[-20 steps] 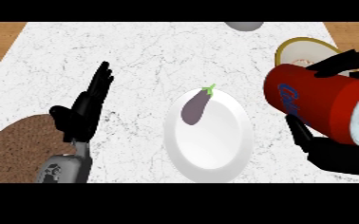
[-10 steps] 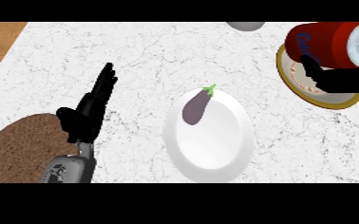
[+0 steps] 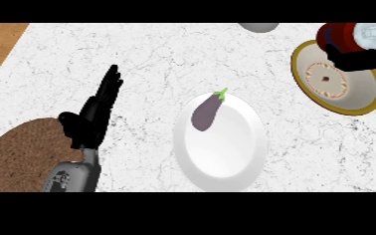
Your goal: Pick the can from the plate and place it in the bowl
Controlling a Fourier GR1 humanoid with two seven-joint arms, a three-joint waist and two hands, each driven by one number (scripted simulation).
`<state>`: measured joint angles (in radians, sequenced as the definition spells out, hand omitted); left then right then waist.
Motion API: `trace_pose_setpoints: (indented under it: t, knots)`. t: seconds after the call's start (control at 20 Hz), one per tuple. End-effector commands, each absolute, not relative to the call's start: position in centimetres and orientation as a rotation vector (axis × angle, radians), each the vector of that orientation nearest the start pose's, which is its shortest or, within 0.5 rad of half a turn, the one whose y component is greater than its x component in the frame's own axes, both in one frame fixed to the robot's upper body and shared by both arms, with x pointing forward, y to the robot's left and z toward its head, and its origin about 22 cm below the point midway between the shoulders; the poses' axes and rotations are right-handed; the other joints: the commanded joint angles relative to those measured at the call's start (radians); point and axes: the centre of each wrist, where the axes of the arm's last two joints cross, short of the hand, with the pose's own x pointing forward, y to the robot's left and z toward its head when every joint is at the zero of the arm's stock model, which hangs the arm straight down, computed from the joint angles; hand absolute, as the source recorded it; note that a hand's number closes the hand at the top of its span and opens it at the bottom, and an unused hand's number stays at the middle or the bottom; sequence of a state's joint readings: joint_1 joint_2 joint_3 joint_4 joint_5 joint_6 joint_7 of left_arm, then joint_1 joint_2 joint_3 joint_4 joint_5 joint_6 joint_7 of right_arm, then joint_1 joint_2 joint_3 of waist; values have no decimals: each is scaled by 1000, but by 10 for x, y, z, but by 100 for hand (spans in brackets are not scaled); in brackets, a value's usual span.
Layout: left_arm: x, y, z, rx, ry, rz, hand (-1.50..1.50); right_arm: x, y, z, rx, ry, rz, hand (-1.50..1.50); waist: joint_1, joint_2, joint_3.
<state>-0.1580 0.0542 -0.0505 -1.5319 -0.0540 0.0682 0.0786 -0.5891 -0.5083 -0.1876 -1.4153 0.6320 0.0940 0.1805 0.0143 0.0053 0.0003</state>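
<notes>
A red can point(image 3: 339, 36) with a pale end hangs at the far right edge, over the back rim of the cream bowl point(image 3: 332, 79) with a gold rim. My right hand point(image 3: 358, 58) is shut on the can, its black fingers wrapping the lower side. The white plate point(image 3: 220, 144) lies at the centre with only a purple eggplant point(image 3: 206, 113) on its upper left edge. At the left, my left hand point(image 3: 95, 110) rests open, fingers straight and pointing away.
A grey round object point(image 3: 258, 27) peeks in at the back edge. A brown mat point(image 3: 29, 154) lies at the lower left under my left forearm. Wooden surface point(image 3: 11, 35) shows at the far left corner beyond the marble counter.
My right hand has carried the can from beside the plate up and back, to above the bowl's far rim. The left hand has stayed put.
</notes>
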Motion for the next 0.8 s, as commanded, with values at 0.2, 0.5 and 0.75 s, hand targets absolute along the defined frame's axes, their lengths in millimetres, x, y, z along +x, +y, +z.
trace_pose_setpoints:
  t: [0.2,0.5,0.75]
  knots:
    - [277,206,33,48,-1595,-130,0,390,-365,156,-1129,-1542,635,150,1,-1,0]
    - [278,190,24,30,-1606,-116,0,392,-400,116,-1028,-1454,674,150,5,3,1]
    - [276,202,57,40,-1602,-121,0,384,-424,86,-836,-1379,598,-150,22,5,2]
